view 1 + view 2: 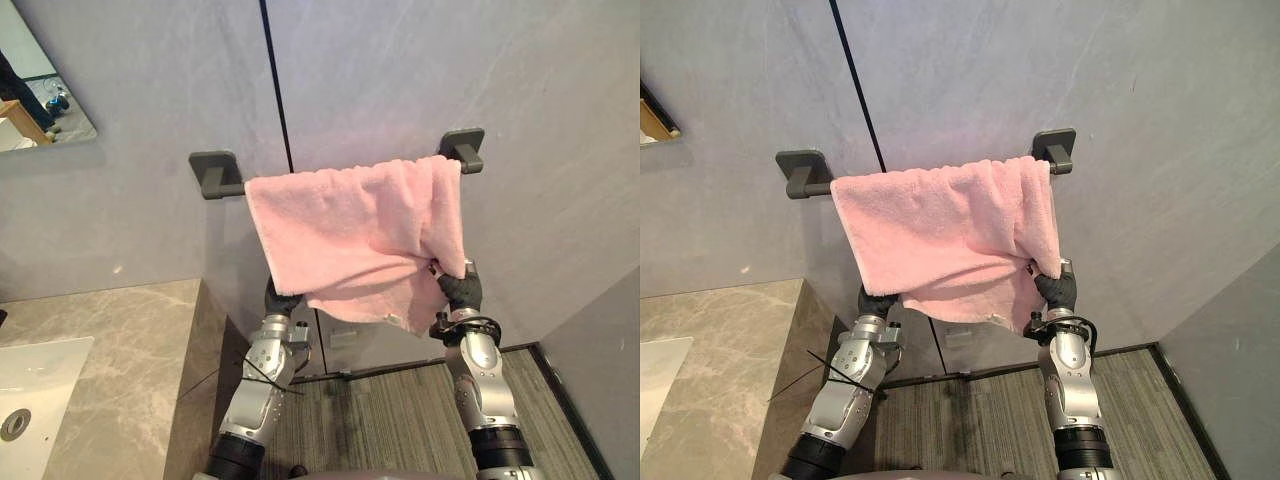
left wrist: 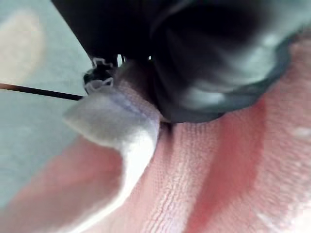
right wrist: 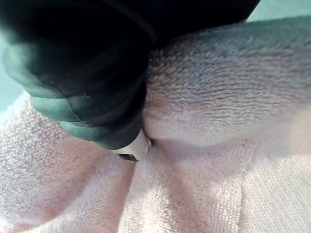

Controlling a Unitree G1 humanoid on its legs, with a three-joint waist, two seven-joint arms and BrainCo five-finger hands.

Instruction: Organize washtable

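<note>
Above left hand (image 1: pixel 282 302) and right hand (image 1: pixel 462 290), towel (image 1: pixel 350 230) is hanging lengthwise along rail (image 1: pixel 228 189); fingers are hiding in cloth, grip unclear.

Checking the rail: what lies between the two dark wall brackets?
A pink towel hangs there, bunched toward the right bracket; both eye views show it.

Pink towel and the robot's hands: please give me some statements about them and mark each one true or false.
The pink towel hangs over the dark towel bar. True.
The right hand is at the towel's lower right corner. True.
The left hand rests on the marble counter. False: it is up at the towel's lower left edge.
The bar is fixed to a white tiled wall. False: the wall is plain grey.
</note>
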